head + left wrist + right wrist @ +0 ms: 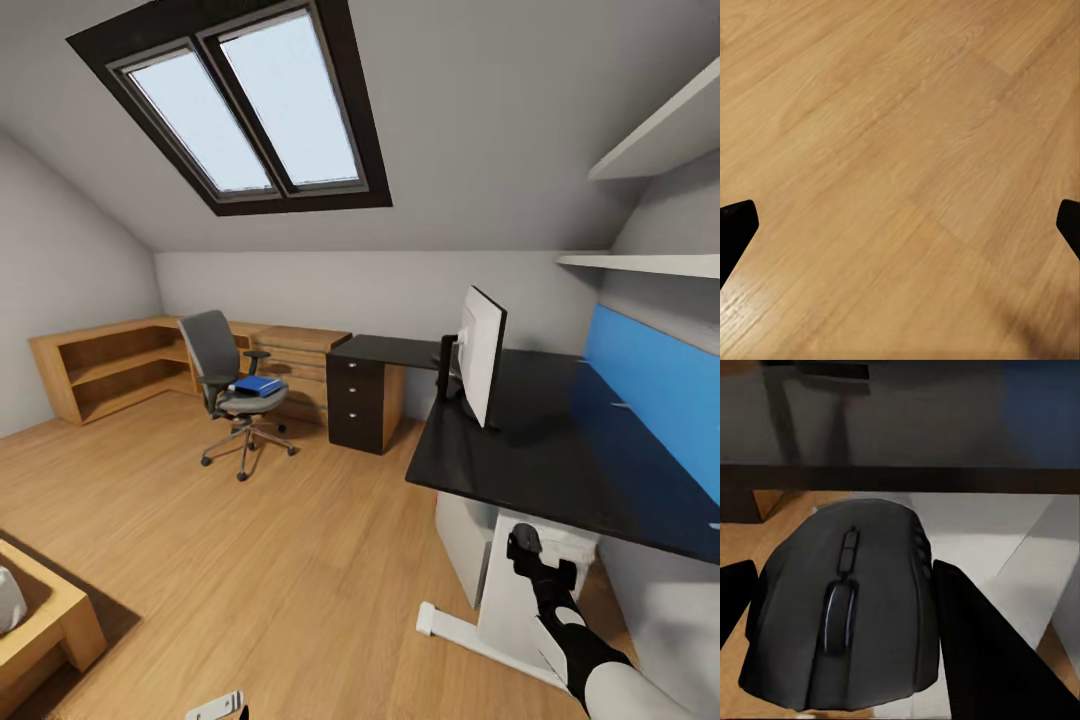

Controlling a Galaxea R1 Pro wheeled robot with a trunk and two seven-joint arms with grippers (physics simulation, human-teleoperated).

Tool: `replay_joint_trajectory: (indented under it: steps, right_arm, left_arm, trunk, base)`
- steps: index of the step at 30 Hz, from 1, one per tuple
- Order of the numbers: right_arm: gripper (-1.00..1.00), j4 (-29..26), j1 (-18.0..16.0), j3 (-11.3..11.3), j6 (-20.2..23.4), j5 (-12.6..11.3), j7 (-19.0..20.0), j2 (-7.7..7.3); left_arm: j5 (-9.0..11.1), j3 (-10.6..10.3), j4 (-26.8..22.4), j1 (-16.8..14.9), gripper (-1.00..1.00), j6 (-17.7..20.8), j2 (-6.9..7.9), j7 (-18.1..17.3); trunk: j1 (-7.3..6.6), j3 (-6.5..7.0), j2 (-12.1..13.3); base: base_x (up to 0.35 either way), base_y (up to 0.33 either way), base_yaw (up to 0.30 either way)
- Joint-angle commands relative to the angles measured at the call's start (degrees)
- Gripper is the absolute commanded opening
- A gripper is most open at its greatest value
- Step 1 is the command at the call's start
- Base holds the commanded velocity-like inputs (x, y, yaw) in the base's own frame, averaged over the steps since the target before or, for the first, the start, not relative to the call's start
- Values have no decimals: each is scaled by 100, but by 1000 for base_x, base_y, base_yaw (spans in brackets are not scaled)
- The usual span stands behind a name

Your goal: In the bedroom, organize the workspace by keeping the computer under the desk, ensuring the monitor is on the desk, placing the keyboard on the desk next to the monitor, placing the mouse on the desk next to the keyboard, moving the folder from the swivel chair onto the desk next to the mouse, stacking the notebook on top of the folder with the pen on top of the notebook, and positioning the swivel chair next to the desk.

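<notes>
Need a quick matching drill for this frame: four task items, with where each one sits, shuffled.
Items:
1. mouse
2. folder
3. monitor
4. computer

Places:
A. on the swivel chair seat
B. standing on the desk top
C. on the floor under the desk
D. between the right gripper fingers, below the desk edge

Pairs: 1-D, 2-A, 3-B, 4-C

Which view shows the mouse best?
The right wrist view: the mouse sits large between the right gripper's jaws, scroll wheel visible. In the head view it is a small dark lump at the arm's end.
</notes>
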Motion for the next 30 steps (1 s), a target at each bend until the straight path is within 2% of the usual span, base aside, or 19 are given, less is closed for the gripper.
replay_joint_trajectory:
  steps: [1, 6, 10, 14, 20, 30]
  right_arm:
    - [-100, 44, -5, -8, -20, 56, 79, 68]
    - [-100, 128, -5, -1, -20, 196, 217, 309]
    - [-100, 309, -5, -2, -38, 250, 235, 649]
    - [-100, 572, -5, 3, -185, 266, 236, 843]
    - [-100, 890, -5, 1, -405, 269, 236, 907]
    - [-100, 1141, 3, -3, -488, 262, 236, 908]
  left_arm:
    - [-9, 18, 2, -4, 100, -15, -3, 7]
    - [-8, 23, 5, -3, 100, -11, 3, 14]
    - [-2, 26, 9, -3, 100, -2, 31, 21]
    - [4, 33, 11, -3, 100, 12, 53, 26]
    - [8, 51, 20, -3, 100, 36, 104, 27]
    - [17, 62, 28, -3, 100, 46, 136, 24]
  trunk:
    - [-23, 12, 38]
    - [-133, 102, 239]
    - [-221, 174, 399]
    - [-309, 246, 560]
    - [-441, 353, 800]
    - [-660, 533, 1201]
  base:
    - [-14, 0, 0]
    - [-7, 0, 0]
    - [-1, 0, 0]
    - [0, 0, 0]
    - [0, 0, 0]
    - [0, 0, 0]
